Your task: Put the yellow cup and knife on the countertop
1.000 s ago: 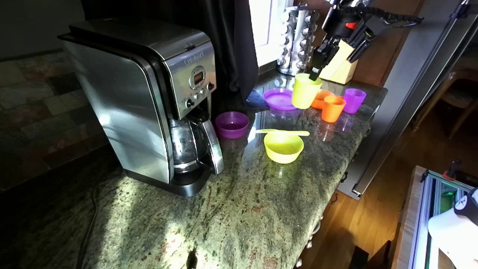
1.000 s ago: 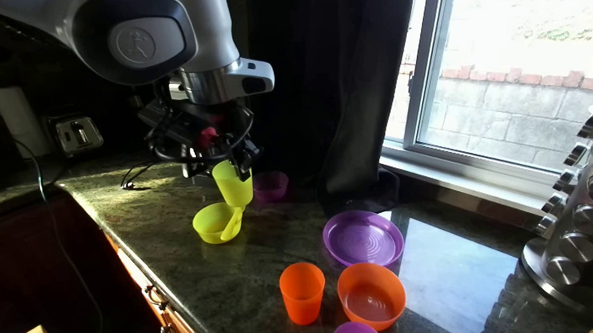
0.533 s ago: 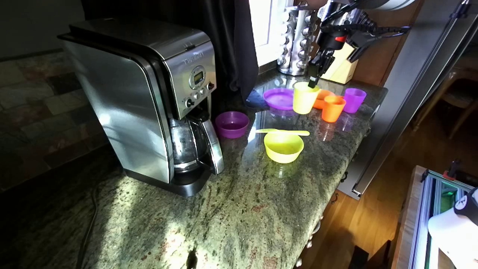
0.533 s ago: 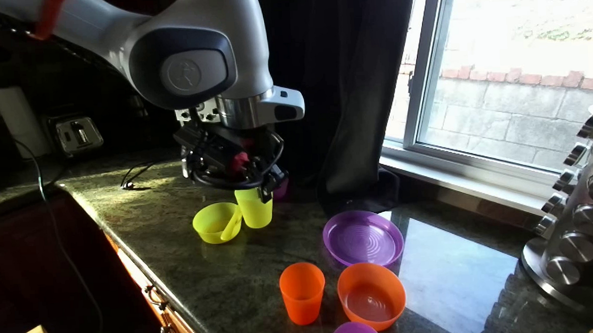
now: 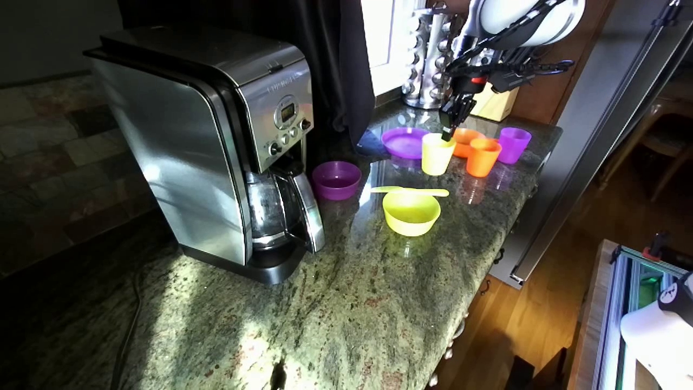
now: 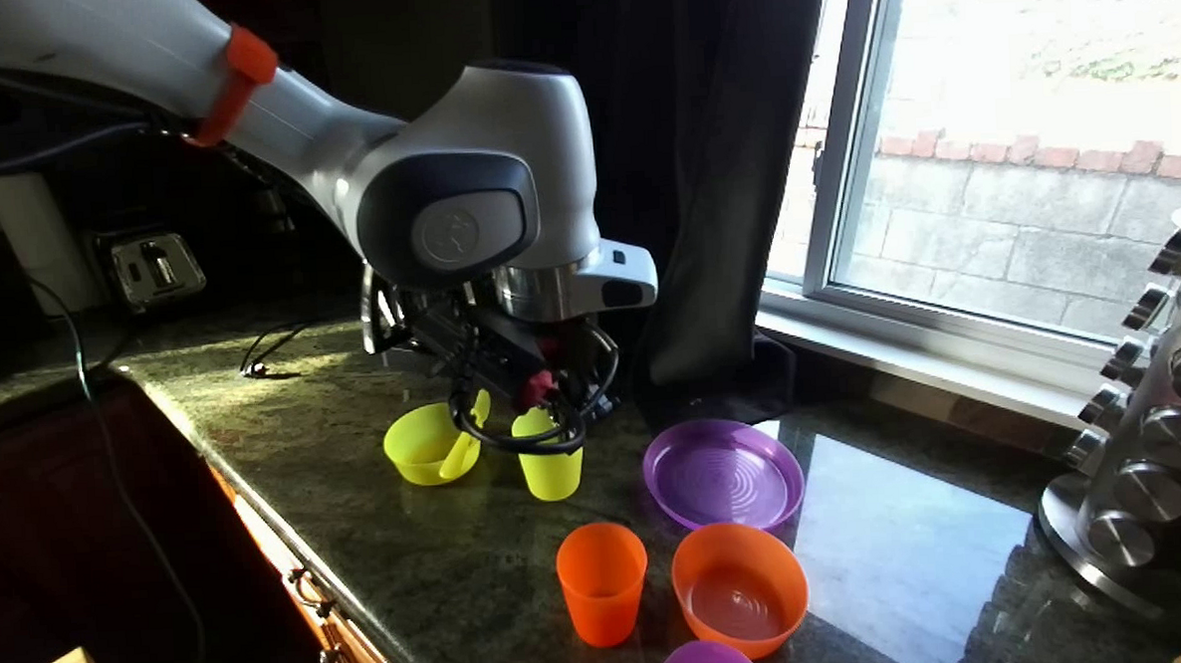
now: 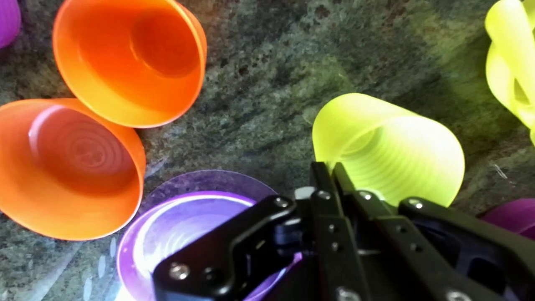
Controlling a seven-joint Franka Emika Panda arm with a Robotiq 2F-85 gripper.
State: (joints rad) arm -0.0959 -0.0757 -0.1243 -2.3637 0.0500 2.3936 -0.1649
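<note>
My gripper (image 7: pixel 328 167) is shut on the rim of the pale-yellow cup (image 7: pixel 405 154), one finger inside the wall and one outside. The cup hangs near upright between the yellow-green bowl (image 5: pixel 411 219) and the orange cup in an exterior view. Whether its base touches the speckled countertop (image 5: pixel 346 303) I cannot tell. The yellow knife (image 5: pixel 430 193) rests across the bowl's rim, slanting in an exterior view where the arm's cables cross near the yellow cup (image 6: pixel 553 478). At the wrist view's right edge, part of the knife (image 7: pixel 512 37) shows.
An orange cup (image 6: pixel 602 590), orange bowl (image 6: pixel 742 599) and purple plate (image 6: pixel 721 475) stand close to the held cup. Farther off are a purple cup (image 5: pixel 514 145), purple bowl (image 5: pixel 337 181), coffee maker (image 5: pixel 216 146), knife block (image 5: pixel 494 103) and spice rack (image 6: pixel 1154 446).
The gripper has carried the yellow cup lower and away from the yellow-green bowl, towards the orange cup and purple plate. The grip holds; bowl and knife have stayed in place.
</note>
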